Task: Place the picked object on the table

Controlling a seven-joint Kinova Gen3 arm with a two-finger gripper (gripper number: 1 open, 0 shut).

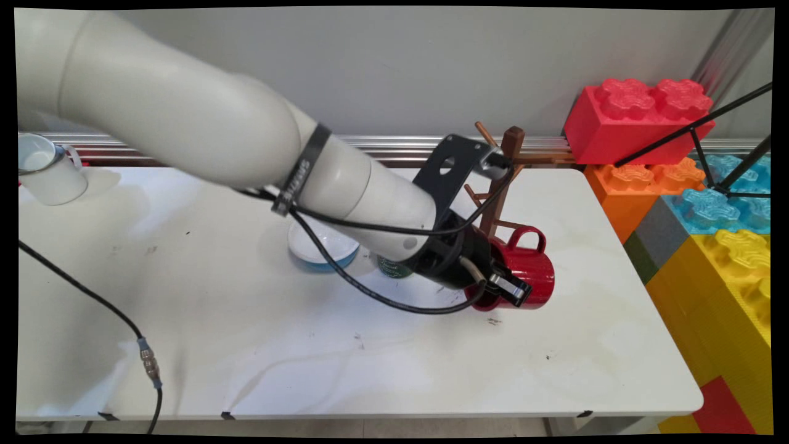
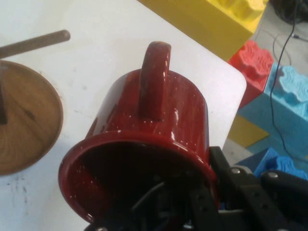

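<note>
White mug far left, cut by frame edge. Blue bowl & green cup half hidden behind arm. Gripper clamped on red mug rim, mug tipped sideways beside wooden mug tree; one finger hidden inside mug.

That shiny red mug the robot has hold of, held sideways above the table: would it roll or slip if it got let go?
The red mug is held sideways above the table with its handle pointing up, so it would drop to the table if let go. Its glossy surface looks slick, so the gripper, pinching the rim, may slip. It looks rigid, and may chip if dropped.
</note>
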